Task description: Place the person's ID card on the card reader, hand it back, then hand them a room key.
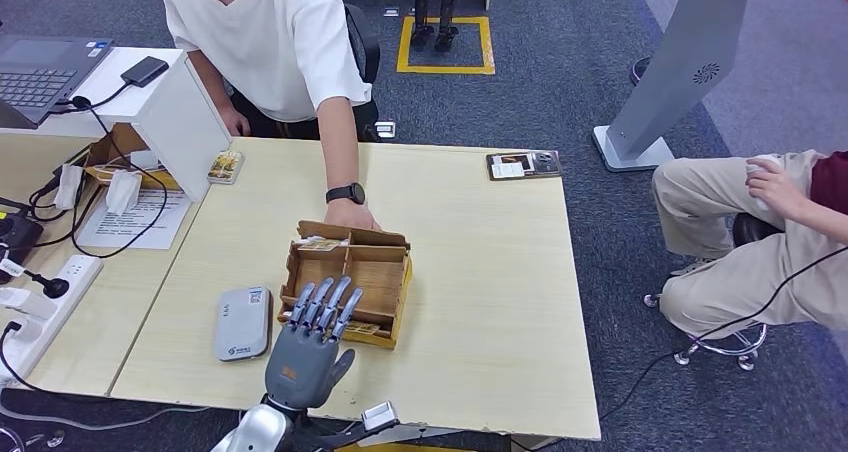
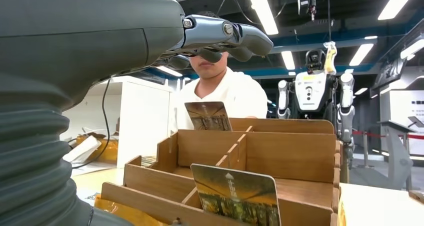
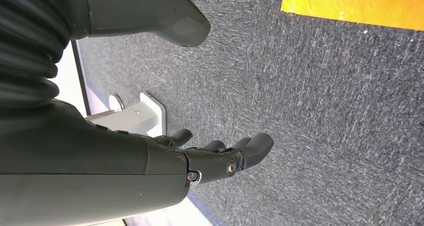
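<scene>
Now your left hand [image 1: 308,347] hovers over the wooden tray [image 1: 398,317] on the counter [image 1: 480,302], fingers [image 1: 322,305] spread and holding nothing. Room key cards [image 2: 235,195] stand upright in the tray's compartments. Just left of the tray lies the grey card reader [image 1: 243,322]. A person's hand [image 1: 350,215] rests on the tray's far edge. Your right hand [image 3: 220,158] hangs over grey carpet, fingers loosely apart, empty.

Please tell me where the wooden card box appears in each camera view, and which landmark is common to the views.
Head view: the wooden card box stands mid-table, under the left hand.
Left wrist view: the box fills the lower middle, close by.
Right wrist view: not in it; carpet floor.
Shared landmark: the person in the white shirt behind the box.
</scene>
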Available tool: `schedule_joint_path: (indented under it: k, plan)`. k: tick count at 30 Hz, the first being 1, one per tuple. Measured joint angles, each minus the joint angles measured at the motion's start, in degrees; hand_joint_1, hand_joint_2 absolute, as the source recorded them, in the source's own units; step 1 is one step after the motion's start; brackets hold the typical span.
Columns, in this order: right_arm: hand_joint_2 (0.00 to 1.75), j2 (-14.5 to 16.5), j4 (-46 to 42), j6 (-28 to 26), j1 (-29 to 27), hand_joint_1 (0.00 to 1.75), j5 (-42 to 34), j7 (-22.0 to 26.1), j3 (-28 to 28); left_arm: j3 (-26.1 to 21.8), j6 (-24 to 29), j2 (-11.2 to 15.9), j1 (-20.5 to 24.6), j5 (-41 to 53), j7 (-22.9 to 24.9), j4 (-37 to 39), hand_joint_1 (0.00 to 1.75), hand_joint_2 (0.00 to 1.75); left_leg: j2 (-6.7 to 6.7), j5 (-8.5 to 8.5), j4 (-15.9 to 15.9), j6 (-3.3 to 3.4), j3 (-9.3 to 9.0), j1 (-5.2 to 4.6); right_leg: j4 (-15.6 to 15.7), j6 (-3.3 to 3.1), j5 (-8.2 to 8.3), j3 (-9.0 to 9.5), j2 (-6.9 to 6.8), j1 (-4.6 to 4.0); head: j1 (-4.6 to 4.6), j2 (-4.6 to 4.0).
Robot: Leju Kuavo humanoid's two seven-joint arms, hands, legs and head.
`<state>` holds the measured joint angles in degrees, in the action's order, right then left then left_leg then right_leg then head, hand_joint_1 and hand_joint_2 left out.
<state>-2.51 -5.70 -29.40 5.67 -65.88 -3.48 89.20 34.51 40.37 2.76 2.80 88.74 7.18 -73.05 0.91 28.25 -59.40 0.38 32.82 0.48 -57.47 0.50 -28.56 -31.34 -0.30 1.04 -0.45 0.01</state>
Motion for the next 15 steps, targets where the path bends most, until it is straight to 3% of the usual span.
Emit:
schedule_joint_path:
  k: [15]
  plan:
    - [1.75, 0.0, 0.0, 0.0, 0.0, 0.00, 0.0, 0.0, 0.0, 0.0, 0.0, -0.5, -0.2, 0.0, -0.7, 0.9, 0.00, 1.75, 0.00, 0.00, 0.0, 0.00, 0.00, 0.00, 0.0, 0.00, 0.00, 0.00, 0.00, 0.00, 0.01, 0.00]
